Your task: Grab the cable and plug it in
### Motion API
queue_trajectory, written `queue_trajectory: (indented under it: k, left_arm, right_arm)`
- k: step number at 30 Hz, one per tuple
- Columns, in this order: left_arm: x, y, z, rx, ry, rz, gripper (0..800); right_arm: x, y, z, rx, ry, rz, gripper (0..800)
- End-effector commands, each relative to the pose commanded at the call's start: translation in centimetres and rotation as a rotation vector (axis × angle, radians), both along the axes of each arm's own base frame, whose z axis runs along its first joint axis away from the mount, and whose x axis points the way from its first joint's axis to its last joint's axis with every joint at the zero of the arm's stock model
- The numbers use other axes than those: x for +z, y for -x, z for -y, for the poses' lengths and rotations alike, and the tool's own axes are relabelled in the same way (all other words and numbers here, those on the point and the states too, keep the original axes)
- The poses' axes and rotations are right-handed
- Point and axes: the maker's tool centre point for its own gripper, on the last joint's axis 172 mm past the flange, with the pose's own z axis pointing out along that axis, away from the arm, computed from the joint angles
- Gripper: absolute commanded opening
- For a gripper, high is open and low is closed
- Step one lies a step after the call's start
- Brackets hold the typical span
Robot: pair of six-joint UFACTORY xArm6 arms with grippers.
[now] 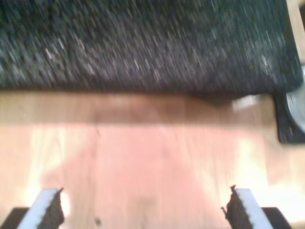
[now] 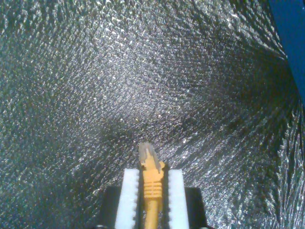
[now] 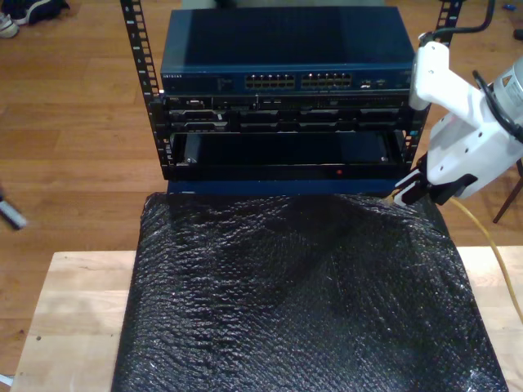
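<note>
- Cable point(image 2: 151, 183) sits clamped in my second claw point(image 2: 151, 191), plug point(image 2: 147, 151) poking out over black wrap point(image 3: 302, 302).
- My first claw point(image 1: 143, 210) gapes wide above the desk point(image 1: 143, 157).

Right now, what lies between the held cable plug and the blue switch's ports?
In the exterior view, between the cable plug in my second gripper and the switch: the rack's lower units.

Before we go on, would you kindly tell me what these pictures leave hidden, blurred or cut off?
- Long yellow-orange network cable: the exterior view's right edge cuts it off, so its far end is unseen.
- Its small clear plastic plug: in the exterior view my second gripper hides all but its tip.
- Blue network switch's ports: too small to tell free from occupied.
- Black textured mat: motion-blurred in the first wrist view, above my first gripper.
</note>
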Motion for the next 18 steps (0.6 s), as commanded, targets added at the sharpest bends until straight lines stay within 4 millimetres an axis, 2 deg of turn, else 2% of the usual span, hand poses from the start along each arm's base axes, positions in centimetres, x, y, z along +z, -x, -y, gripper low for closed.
queue_trajectory:
  k: [4,6,12,15,18]
  left_arm:
    - [-1.3,4.0,-2.0,-0.026,0.005,-0.014,799]
    - [-1.9,6.1,-2.4,-0.056,0.013,-0.02,799]
    - [-3.4,12.5,-2.7,-0.106,0.047,-0.024,799]
    - [-4.7,15.9,-2.0,-0.117,0.09,-0.026,799]
    - [-5.3,17.9,-1.2,-0.129,0.125,0.0,799]
  right_arm:
    - [-0.2,0.1,0.0,0.002,0.002,-0.005,0]
    - [-0.3,0.2,0.0,0.002,0.002,-0.006,0]
    - [-1.0,0.3,0.0,0.0,0.002,-0.021,0]
    - [-1.3,0.6,0.0,0.0,0.002,-0.029,0]
    - [-1.4,0.6,0.1,0.0,0.002,-0.03,0]
